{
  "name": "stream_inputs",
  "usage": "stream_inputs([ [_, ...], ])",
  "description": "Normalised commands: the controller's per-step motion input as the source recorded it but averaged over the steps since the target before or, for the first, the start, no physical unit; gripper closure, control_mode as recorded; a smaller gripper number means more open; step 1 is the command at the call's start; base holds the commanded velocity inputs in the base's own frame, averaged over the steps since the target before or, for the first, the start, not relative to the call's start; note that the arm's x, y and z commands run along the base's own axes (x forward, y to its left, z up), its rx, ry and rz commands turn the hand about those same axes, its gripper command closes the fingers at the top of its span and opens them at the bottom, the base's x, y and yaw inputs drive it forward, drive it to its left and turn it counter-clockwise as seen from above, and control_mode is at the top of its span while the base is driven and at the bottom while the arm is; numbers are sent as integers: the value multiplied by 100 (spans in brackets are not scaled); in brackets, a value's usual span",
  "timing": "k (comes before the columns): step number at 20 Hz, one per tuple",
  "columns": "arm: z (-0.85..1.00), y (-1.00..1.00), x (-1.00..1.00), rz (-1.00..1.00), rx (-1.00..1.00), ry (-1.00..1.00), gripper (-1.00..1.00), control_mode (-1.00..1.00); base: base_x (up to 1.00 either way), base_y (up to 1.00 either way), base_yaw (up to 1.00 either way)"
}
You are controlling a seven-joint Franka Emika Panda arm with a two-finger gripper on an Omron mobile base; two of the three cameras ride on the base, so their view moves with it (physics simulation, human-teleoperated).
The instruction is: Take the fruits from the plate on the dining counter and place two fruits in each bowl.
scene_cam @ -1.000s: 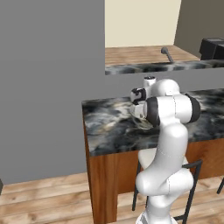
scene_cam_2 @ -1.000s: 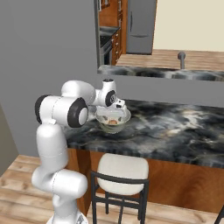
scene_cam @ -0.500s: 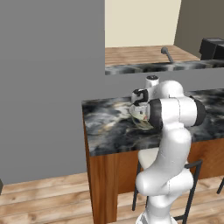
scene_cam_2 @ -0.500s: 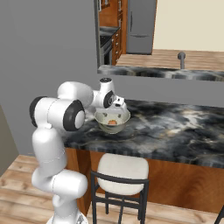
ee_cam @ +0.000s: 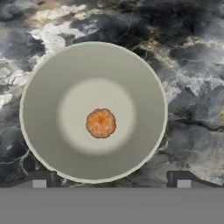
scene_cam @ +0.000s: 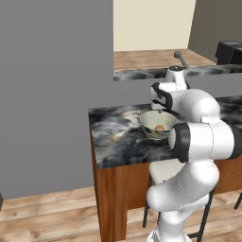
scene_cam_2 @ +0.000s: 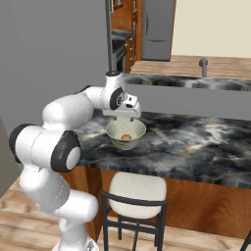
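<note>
One beige bowl (scene_cam: 150,124) (scene_cam_2: 116,139) (ee_cam: 48,109) stands on the dining counter (scene_cam: 113,137) (scene_cam_2: 196,142) (ee_cam: 192,87) near its left end. A single orange fruit (scene_cam: 160,127) (scene_cam_2: 126,137) (ee_cam: 101,123) lies at the bowl's centre. My gripper (scene_cam: 161,110) (scene_cam_2: 124,116) (ee_cam: 111,180) hangs straight above the bowl, pointing down, open, with nothing between its fingers and a clear gap to the fruit. The plate is out of view.
A higher grey ledge (scene_cam_2: 196,98) with a faucet (scene_cam_2: 203,63) (scene_cam: 178,56) runs behind the counter. A chair (scene_cam_2: 132,192) stands below the counter's front edge. A grey wall (scene_cam: 52,94) rises left of the counter. Bare marbled top extends to the right of the bowl.
The hand has risen slightly over the bowl and its jaws have widened a touch. My elbow has swung outward. The orange fruit stays in the bowl.
</note>
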Motion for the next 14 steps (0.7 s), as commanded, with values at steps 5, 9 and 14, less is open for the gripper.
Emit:
stream_inputs([
  [5,59,-3,-100,-9,0,0,-100,-100,0,0,0],
  [9,11,-9,-100,-3,0,1,-100,-100,0,0,0],
  [14,-13,14,-85,0,2,-4,-100,-100,0,0,0],
])
